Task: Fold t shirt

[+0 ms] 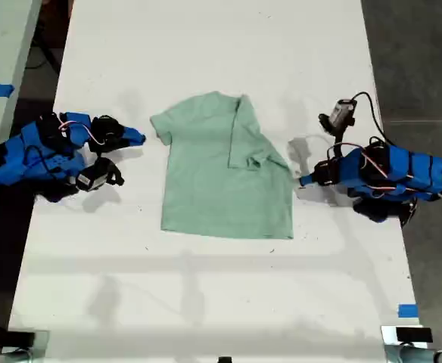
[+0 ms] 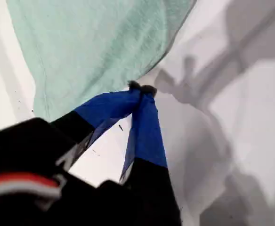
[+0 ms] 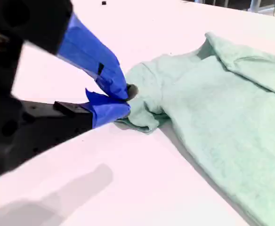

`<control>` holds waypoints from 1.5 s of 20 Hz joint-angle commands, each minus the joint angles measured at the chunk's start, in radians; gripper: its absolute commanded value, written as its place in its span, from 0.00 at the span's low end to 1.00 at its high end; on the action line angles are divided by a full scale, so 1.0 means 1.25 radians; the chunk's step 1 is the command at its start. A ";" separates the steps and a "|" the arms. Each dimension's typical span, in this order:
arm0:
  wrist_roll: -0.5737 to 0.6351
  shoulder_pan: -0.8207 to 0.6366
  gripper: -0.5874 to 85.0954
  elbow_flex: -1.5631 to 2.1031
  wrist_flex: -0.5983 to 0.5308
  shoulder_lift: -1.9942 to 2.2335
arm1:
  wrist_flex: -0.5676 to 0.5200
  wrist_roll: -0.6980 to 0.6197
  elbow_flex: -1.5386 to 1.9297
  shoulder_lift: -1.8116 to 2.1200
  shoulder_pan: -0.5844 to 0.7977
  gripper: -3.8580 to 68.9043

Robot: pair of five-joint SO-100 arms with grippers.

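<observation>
— When I looked over, my first gripper (image 1: 303, 180) sat by the tabletop's (image 1: 206, 45) edge on the exterior view's right, its blue fingers brought together so the dark tips met.

— Was it holding anything?

— Hard to say. In the first wrist view the closed tips of my first gripper (image 2: 140, 88) lay right at the edge of the t shirt (image 2: 95, 42), but I couldn't tell whether any cloth was pinched between them.

— And the other one?

— My second gripper (image 1: 138, 138) was toward the edge on the exterior view's left. Its fingers were drawn together too, with at most a sliver between them. In the second wrist view my second gripper (image 3: 125, 99) had its tips right against the bunched sleeve of the t shirt (image 3: 222, 108); whether it gripped the sleeve or only touched it, I couldn't make out.

— Where was the shirt itself?

— The t shirt (image 1: 221, 181) lay in the middle of the tabletop, between the two arms. Its collar pointed to the far edge, at the exterior view's top, and its hem to the near edge, so its long axis ran from far to near. The sleeve on the exterior view's right was folded over onto the body; the other sleeve stuck out sideways toward my second gripper.
</observation>
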 commanded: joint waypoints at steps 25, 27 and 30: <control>0.362 -0.281 0.28 -0.909 -0.047 -1.415 | -0.007 -0.013 0.042 0.009 0.002 0.03; 0.340 -0.275 0.28 -0.914 -0.048 -1.474 | -0.007 -0.013 0.042 0.009 0.001 0.03; 0.335 -0.268 0.21 -0.956 -0.040 -1.573 | -0.007 -0.013 0.042 0.009 0.000 0.03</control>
